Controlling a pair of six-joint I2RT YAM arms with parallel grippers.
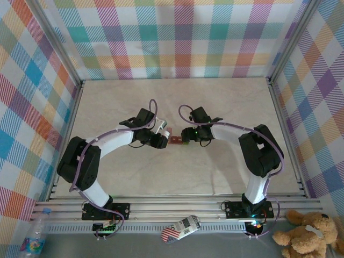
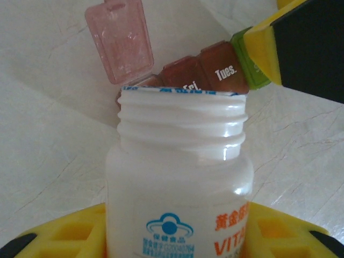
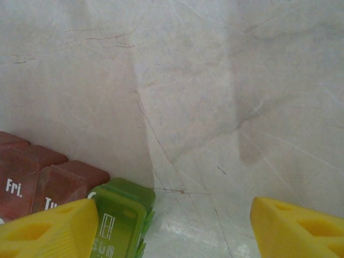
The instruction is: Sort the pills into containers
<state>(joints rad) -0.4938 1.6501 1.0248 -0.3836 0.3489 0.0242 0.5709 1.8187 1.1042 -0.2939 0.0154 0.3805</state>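
Your left gripper (image 2: 172, 239) is clamped on the white bottle (image 2: 177, 172), smooth plastic with a ribbed threaded neck. Its open mouth sits just at the containers (image 2: 212, 72), whose translucent pink lid (image 2: 121, 40) stands flipped up. Your right gripper (image 3: 174, 226) has its yellow fingers (image 3: 48, 226) spread apart, one touching the row's glossy green end compartment (image 3: 121, 215), the other well clear over the veined, marble-look table (image 3: 215, 80).
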